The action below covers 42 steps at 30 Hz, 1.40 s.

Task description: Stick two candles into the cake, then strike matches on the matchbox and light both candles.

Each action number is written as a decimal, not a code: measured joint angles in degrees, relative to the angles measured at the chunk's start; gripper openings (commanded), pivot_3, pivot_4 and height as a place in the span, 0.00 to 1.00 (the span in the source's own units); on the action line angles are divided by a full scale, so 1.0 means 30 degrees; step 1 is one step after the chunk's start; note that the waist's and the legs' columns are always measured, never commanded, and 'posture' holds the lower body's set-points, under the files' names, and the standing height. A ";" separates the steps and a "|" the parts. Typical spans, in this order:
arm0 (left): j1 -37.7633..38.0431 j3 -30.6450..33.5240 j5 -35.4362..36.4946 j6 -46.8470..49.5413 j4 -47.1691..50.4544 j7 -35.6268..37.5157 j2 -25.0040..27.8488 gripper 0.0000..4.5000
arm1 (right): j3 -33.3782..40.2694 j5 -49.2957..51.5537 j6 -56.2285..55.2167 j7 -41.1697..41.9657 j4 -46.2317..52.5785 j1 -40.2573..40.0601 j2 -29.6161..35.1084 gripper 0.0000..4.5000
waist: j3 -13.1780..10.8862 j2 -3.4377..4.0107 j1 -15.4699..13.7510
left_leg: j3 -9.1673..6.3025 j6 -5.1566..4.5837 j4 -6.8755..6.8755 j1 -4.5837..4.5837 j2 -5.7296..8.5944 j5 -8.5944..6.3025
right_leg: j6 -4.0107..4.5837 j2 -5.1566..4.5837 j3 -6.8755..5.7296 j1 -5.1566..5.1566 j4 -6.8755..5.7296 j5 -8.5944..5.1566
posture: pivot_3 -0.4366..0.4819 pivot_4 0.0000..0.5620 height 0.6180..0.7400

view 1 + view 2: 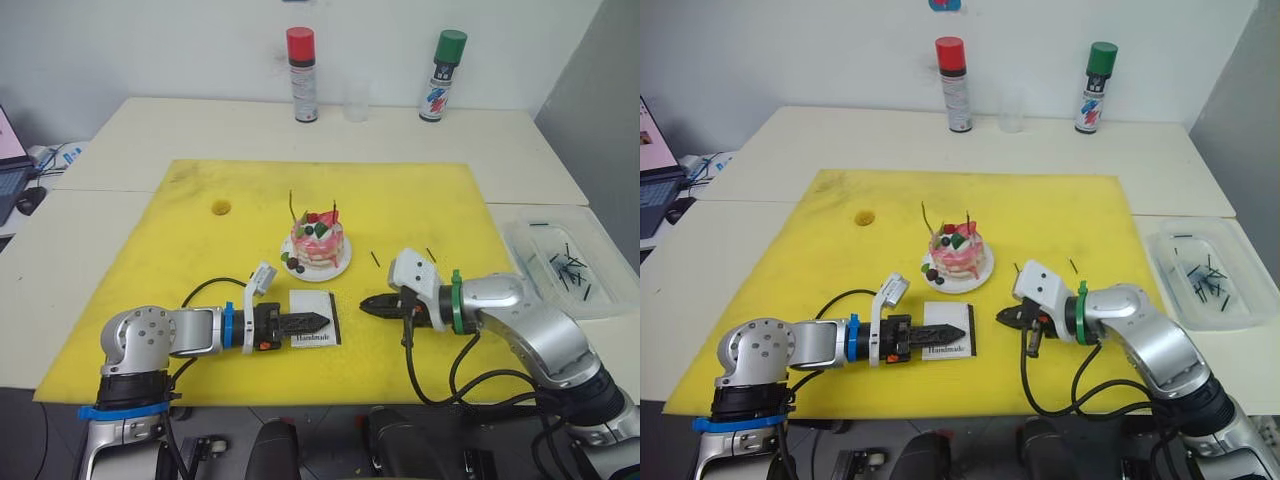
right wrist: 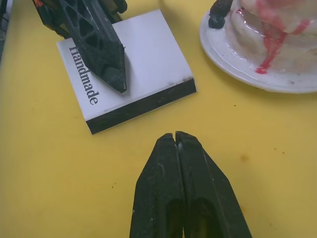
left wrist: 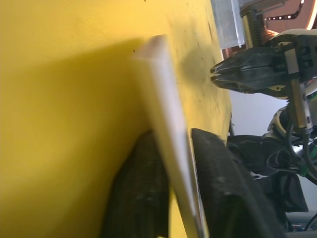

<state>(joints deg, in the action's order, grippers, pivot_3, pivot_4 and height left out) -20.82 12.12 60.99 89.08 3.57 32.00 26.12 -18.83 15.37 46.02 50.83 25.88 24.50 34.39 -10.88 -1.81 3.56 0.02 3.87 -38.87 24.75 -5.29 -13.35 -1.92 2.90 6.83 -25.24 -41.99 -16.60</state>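
Yellow mat (image 1: 420,205): left gripper (image 1: 318,322) clamps matchbox (image 2: 130,77); right gripper (image 2: 176,141) closed, apparently empty, just beside striking strip; match needed next

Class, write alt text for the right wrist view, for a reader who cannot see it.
The right gripper, fingers pressed shut, points at the dark striking edge of the white "Handmade" matchbox on a yellow mat. The left gripper clamps the box from the side, and the cake on its white plate sits beside it.

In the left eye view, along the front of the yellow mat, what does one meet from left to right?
Left gripper → flat white matchbox printed "Handmade" → right gripper → clear plastic tray of dark matches.
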 measured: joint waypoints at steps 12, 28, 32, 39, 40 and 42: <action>-0.0418 0.0264 -0.0044 0.0204 -0.1651 0.0541 -0.0024 0.41 | -0.2758 -0.1530 -0.1596 -0.0151 -0.2235 0.1149 -0.1376 0.00 | 0.0012 0.0015 0.0061 | -0.0009 -0.0004 0.0001 -0.0027 -0.0001 0.0003 | 0.0001 0.0001 -0.0006 0.0015 -0.0006 0.0002 | 0.48 0.27 0.54; -0.0355 0.0775 -0.0048 0.0501 -0.1880 0.0390 -0.0202 0.41 | -0.3324 -0.1758 -0.1961 0.0168 -0.2521 0.1230 -0.1813 0.00 | 0.0023 0.0029 0.0209 | -0.0010 -0.0003 0.0003 -0.0040 -0.0002 0.0003 | 0.0002 0.0003 -0.0001 0.0022 -0.0009 0.0002 | 0.48 0.27 0.54; -0.0240 0.0745 -0.0229 0.0234 -0.1839 0.0367 -0.0202 0.17 | -0.3217 -0.1706 -0.1904 0.0172 -0.2513 0.1234 -0.1764 0.00 | 0.0024 0.0030 0.0265 | -0.0010 -0.0003 0.0002 -0.0041 -0.0001 0.0004 | 0.0003 0.0003 0.0003 0.0024 -0.0010 0.0002 | 0.48 0.27 0.54; 0.0115 0.0765 -0.0233 -0.0317 -0.1630 0.0415 -0.0200 0.01 | -0.1064 -0.1002 -0.0983 -0.0076 -0.1093 0.1084 -0.0653 0.00 | 0.0045 0.0067 0.0403 | -0.0019 -0.0004 0.0005 -0.0092 0.0018 0.0004 | 0.0046 0.0003 0.0022 0.0050 -0.0009 -0.0021 | 0.48 0.27 0.54; 0.0178 0.0781 -0.0233 -0.0357 -0.1602 0.0419 -0.0198 0.01 | -0.0751 -0.0942 -0.0961 -0.0184 -0.0822 0.0976 -0.0504 0.00 | 0.0045 0.0068 0.0423 | -0.0022 -0.0003 0.0007 -0.0111 0.0021 0.0004 | 0.0056 0.0003 0.0027 0.0062 -0.0008 -0.0027 | 0.48 0.27 0.54; 0.0277 0.0792 -0.0230 -0.0436 -0.1485 0.0443 -0.0189 0.01 | -0.0174 -0.0871 -0.0927 -0.0416 -0.0319 0.0670 -0.0346 0.00 | 0.0046 0.0069 0.0441 | -0.0022 -0.0003 0.0011 -0.0124 0.0032 0.0004 | 0.0067 0.0003 0.0039 0.0067 -0.0008 -0.0033 | 0.48 0.27 0.54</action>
<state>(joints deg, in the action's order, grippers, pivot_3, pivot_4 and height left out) -19.99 14.50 60.30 87.77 -0.88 33.33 25.55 -19.36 12.76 43.24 49.58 24.93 26.52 33.35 -10.75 -1.60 4.89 -0.04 3.86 -38.84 24.37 -5.20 -13.34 -1.72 2.91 6.94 -25.04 -42.01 -16.70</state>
